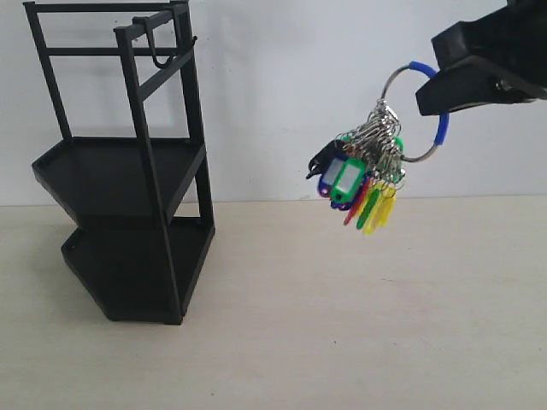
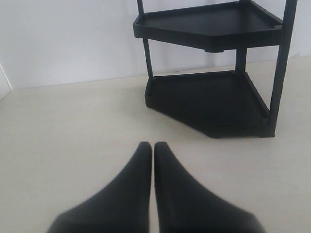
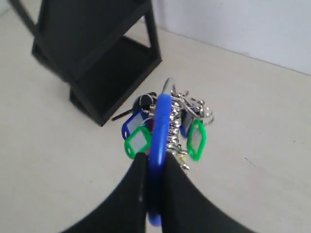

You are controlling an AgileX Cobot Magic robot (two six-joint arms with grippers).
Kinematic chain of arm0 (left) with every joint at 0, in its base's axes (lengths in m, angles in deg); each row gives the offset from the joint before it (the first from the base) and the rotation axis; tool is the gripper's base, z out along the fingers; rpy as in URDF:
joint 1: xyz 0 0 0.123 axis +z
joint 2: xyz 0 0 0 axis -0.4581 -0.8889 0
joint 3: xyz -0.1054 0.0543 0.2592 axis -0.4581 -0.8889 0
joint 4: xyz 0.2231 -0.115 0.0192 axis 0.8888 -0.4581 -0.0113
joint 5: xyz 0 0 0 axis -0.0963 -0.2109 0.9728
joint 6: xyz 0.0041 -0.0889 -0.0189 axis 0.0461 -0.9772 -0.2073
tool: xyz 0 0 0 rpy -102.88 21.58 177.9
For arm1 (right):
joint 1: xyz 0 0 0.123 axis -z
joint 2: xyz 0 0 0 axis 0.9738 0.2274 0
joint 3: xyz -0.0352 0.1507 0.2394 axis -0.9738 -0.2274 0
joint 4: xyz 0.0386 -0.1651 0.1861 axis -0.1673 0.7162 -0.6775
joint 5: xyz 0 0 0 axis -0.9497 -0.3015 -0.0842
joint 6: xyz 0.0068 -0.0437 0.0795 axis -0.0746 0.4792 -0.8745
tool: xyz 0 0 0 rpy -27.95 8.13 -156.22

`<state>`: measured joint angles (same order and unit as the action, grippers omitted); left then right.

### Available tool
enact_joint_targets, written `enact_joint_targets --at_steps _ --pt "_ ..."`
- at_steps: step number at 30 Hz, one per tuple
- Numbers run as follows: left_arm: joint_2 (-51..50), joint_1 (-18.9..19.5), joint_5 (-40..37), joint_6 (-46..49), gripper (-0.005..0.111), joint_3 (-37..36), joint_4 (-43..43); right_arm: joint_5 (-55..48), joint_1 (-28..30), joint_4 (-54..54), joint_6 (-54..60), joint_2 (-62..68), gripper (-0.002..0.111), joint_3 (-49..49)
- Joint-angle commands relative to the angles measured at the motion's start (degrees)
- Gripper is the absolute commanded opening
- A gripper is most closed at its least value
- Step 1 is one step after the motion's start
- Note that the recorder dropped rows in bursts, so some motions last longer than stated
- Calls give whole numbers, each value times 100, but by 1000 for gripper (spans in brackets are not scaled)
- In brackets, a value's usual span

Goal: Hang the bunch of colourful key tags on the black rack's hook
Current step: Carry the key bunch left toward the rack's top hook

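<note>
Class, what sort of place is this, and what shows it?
Likely a robot test bench: pale tabletop, plain white backdrop, and a black rack plus a key tag bunch gripped by the right end effector.

Tabletop: pale cream, matte, filling the lower half of the exterior view.
Wall: plain white, rising from the tabletop's far edge.

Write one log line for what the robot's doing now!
right gripper: shut on colourful key tag bunch, held in air apart from black rack | left gripper: shut, empty | hook: nothing on it yet
</note>
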<state>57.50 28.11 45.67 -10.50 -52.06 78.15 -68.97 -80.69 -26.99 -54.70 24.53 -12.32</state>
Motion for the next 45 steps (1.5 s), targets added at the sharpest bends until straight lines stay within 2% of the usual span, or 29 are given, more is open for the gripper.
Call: enact_joint_targets --at_steps 1,3,6,8,10,14,17,18,20,22,25,26,29,30,34,35,36,37,40,41,44,45 --pt "12 -7 37 6 4 8 -20 -55 -362 160 83 8 0 -6" --pt "12 -7 37 6 4 8 -20 347 -572 569 10 -3 0 -6" --pt "12 -7 37 6 4 8 -20 1017 -575 791 -895 -3 0 -6" --pt "12 -7 37 6 4 8 -20 624 -686 402 -413 -3 0 -6" --pt "12 -7 37 6 4 8 -20 564 -854 495 -10 -3 0 -6" --pt "12 -7 37 6 4 8 -20 1163 -859 1173 -1341 -3 0 -6" --pt "12 -7 37 6 4 8 -20 674 -1078 711 -122 -3 0 -6" --pt "12 -7 37 6 4 8 -20 706 -1093 838 -101 -3 0 -6" --pt "12 -7 37 6 4 8 -20 1141 -1025 1304 -843 -3 0 -6" --pt "12 -7 37 6 4 8 -20 1261 -922 1259 -1329 -3 0 -6" --pt "12 -7 37 6 4 8 -20 837 -1088 691 328 -3 0 5" --pt "12 -7 37 6 4 8 -20 880 -1108 741 324 -3 0 5" --pt "12 -7 37 6 4 8 -20 1451 -928 1135 -1011 -3 0 5" --pt "12 -7 37 6 4 8 -20 1492 -903 1128 -1121 -3 0 5" --pt "12 -7 37 6 4 8 -20 979 -1095 649 462 -3 0 5" --pt "12 -7 37 6 4 8 -20 1074 -1096 713 230 -3 0 5" --pt "12 -7 37 6 4 8 -20 1547 -989 995 -796 -3 0 5" --pt "12 -7 37 6 4 8 -20 1672 -968 1008 -1154 -3 0 5" --pt "12 -7 37 6 4 8 -20 1193 -1211 641 201 -3 0 31" --pt "12 -7 37 6 4 8 -20 1220 -1212 682 194 -3 0 31" --pt "12 -7 37 6 4 8 -20 1762 -1114 977 -882 -3 0 31" --pt "12 -7 37 6 4 8 -20 1737 -1114 947 -649 -3 0 31"
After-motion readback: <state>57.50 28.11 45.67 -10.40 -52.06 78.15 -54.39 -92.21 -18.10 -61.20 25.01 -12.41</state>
